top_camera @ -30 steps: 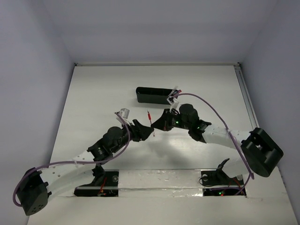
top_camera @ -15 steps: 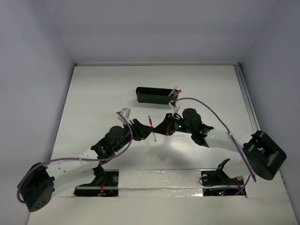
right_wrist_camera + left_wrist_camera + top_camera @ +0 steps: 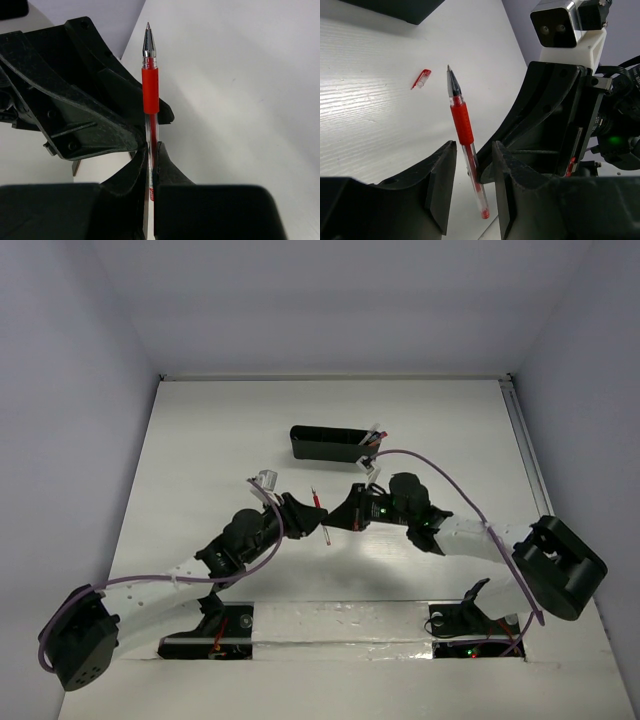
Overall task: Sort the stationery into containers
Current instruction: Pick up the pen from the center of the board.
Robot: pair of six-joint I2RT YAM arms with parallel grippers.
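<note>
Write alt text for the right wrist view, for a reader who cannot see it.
The right pincer is shut on the clear barrel of a red pen, which stands up the frame with its metal tip pointing away over the white table. The black left pincer reaches in from the left, its fingers close around the pen.
</note>
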